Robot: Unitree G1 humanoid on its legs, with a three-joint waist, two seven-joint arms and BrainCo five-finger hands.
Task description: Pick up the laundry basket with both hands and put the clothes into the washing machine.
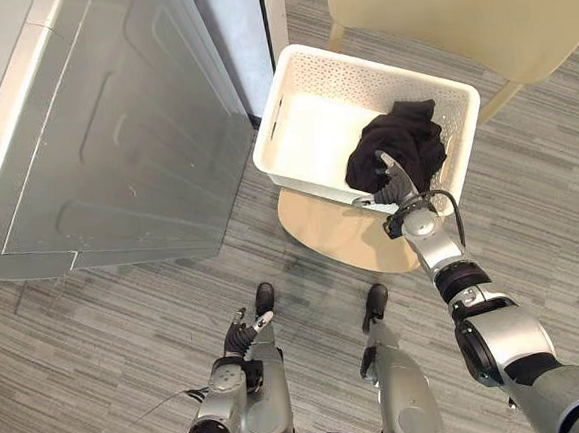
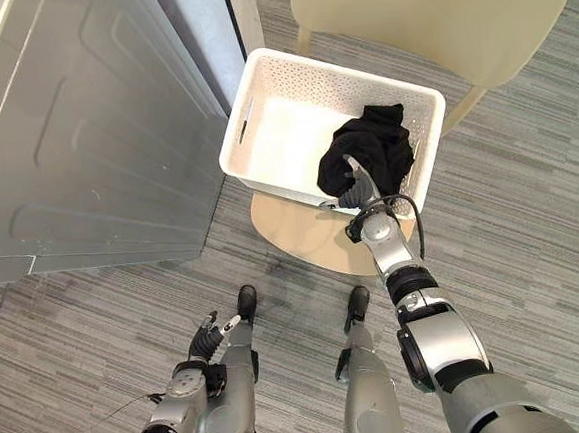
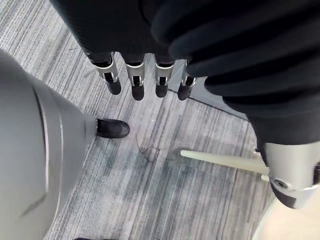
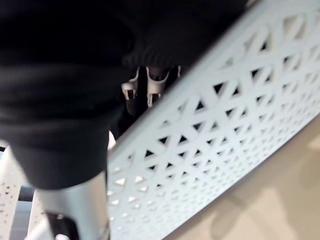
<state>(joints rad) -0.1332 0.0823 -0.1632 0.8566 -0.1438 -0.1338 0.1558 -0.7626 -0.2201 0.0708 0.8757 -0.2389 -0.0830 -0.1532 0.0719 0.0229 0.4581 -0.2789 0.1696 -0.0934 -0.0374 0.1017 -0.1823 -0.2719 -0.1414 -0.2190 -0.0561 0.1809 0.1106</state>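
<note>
White basket (image 1: pixel 313 134), upper centre, is holding black clothes (image 1: pixel 401 139); right hand (image 1: pixel 399 184) is reaching into them, grasp cannot be told. Left hand (image 1: pixel 242 333), lower left, is hanging empty, fingers (image 3: pixel 136 82) straight.

Home laundry corner, white perforated laundry basket (image 1: pixel 358 71) on a round beige chair seat (image 1: pixel 337 241), grey metal appliance (image 1: pixel 112 130) just beside the basket, beige chair (image 1: pixel 454 13) back behind it, grey striped floor (image 1: pixel 109 341).

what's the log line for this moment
phase: reach | right hand: over basket rim, at black clothes | left hand: open, low, idle | basket: on chair seat, not lifted
</note>
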